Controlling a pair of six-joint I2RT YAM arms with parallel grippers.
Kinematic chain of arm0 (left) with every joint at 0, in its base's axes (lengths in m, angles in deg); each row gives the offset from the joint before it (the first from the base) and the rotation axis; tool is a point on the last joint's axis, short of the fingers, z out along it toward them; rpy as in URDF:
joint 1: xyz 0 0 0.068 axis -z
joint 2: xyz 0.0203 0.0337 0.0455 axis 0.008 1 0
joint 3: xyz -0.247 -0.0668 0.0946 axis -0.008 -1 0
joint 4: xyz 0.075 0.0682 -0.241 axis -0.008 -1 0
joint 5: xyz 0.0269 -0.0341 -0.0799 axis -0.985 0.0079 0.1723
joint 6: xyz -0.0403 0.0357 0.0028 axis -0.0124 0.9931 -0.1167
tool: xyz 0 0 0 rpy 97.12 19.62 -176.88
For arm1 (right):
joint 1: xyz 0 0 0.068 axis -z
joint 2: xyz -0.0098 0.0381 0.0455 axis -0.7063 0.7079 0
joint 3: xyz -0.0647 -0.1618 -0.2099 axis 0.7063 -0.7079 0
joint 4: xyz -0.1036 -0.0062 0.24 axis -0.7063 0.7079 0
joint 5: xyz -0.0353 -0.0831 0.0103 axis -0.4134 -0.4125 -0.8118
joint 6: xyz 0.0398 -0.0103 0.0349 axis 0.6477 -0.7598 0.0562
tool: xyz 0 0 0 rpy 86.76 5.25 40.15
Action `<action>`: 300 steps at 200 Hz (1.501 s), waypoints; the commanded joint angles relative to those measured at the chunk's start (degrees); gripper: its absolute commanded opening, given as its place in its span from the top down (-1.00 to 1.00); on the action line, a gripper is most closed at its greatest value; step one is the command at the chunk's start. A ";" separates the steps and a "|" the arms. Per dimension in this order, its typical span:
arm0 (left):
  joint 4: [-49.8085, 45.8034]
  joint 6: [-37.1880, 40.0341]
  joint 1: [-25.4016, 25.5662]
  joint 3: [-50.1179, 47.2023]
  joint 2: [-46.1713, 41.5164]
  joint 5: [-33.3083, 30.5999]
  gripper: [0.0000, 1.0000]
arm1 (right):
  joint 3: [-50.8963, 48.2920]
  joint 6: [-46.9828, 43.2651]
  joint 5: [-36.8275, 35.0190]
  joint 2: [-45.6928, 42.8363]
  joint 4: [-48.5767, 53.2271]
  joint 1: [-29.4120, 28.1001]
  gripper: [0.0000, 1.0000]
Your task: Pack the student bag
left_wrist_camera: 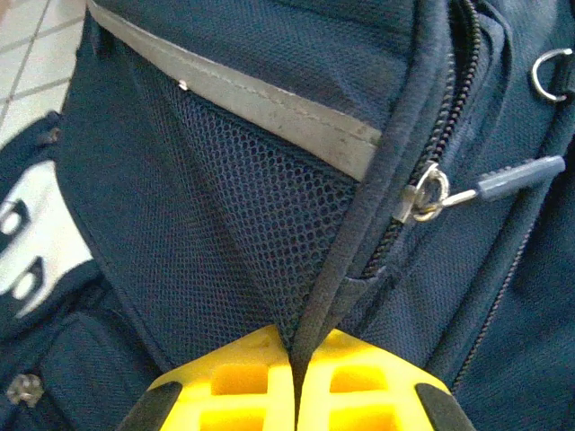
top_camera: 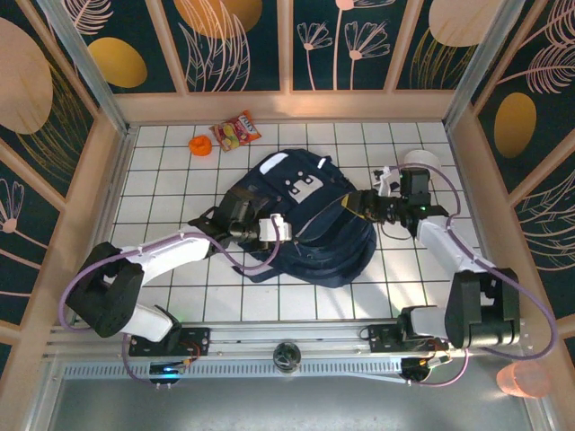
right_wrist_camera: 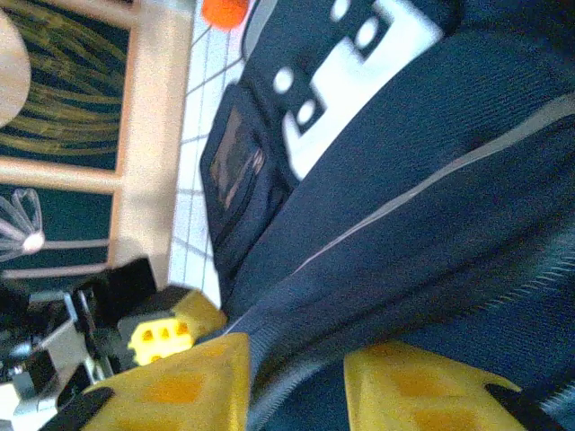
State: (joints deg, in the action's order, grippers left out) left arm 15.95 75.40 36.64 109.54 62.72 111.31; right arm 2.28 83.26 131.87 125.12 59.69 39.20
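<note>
Navy striped student bag [top_camera: 314, 251] lies slumped in the middle of the white-tiled table [top_camera: 162, 193], between the two arms.
The left gripper [left_wrist_camera: 296, 395] pinches the bag's piped seam beside a zipper pull [left_wrist_camera: 512, 177]. The right gripper [right_wrist_camera: 296, 382] stands spread astride a fold on the bag's right side. A snack packet [top_camera: 235, 132] and an orange object [top_camera: 199, 145] lie beyond.

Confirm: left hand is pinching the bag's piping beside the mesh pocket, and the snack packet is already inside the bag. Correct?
Wrong on the packet. The top view shows the snack packet lying on the table beyond the student bag, beside a small orange item, not inside. The left hand does pinch the piping beside the mesh pocket.
</note>
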 commanded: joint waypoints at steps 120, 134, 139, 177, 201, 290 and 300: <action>-11.79 -16.06 0.14 10.75 4.59 9.01 1.00 | 4.32 24.12 -51.32 -15.07 16.71 -49.00 0.25; -11.84 -16.75 0.14 11.29 4.94 9.41 1.00 | 5.11 23.70 -51.60 -11.78 14.70 -50.89 0.25; -11.84 -16.98 0.15 11.42 5.16 9.57 1.00 | 5.25 23.44 -51.74 -10.76 14.24 -51.26 0.25; -13.06 -17.87 0.14 13.99 6.27 11.70 1.00 | 4.83 22.60 -55.41 -6.78 12.39 -51.39 0.24; -13.55 -18.09 0.11 14.73 6.61 13.42 1.00 | 5.05 21.74 -58.35 -4.77 12.25 -51.22 0.24; -14.72 -18.05 0.10 15.62 6.04 14.87 1.00 | 11.88 24.41 -69.68 4.88 24.47 -51.13 0.35; -14.74 -18.16 0.12 15.71 5.93 14.86 1.00 | 12.63 25.42 -70.97 6.12 26.99 -51.13 0.38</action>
State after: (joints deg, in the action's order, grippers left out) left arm 2.38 58.99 36.40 123.03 69.82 119.03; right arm 12.84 105.80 69.73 127.72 79.14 -12.32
